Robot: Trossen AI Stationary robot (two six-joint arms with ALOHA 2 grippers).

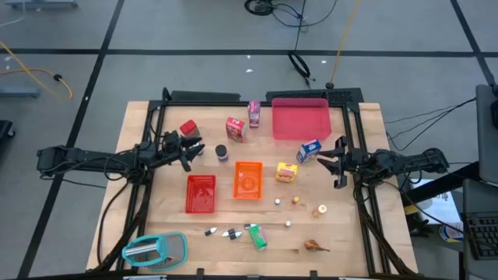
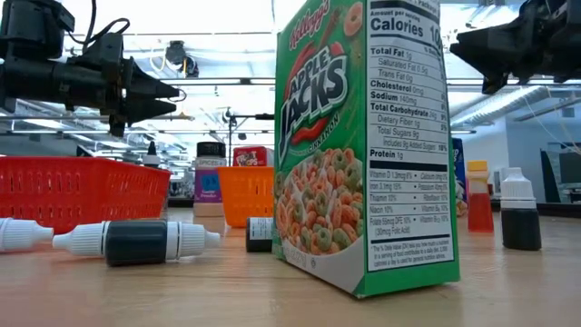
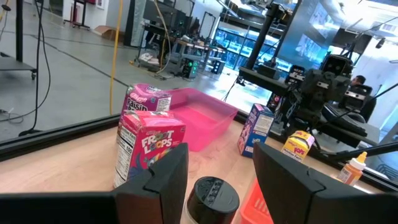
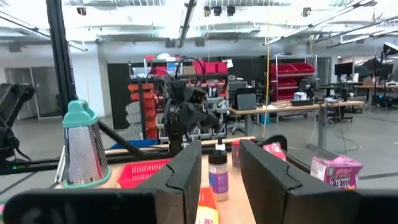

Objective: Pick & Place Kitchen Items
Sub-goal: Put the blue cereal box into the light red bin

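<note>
Dark can (image 1: 222, 152) just beyond the open left hand (image 1: 194, 151).

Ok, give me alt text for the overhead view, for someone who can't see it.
Seen from above, a wooden table holds scattered toy groceries around a red basket, an orange basket and a pink tray. The left gripper hovers by a dark can, jaws open; the right gripper hovers beside a blue carton, jaws open.

Wooden tabletop (image 1: 156, 233) w/ flat pink tray (image 1: 300, 120) at far edge, red bin (image 1: 201, 194) beside orange bin (image 1: 248, 180) mid-table, teal-rimmed oval grater (image 1: 155, 250) at near-left corner. Cables on grey floor (image 1: 194, 27).
</note>
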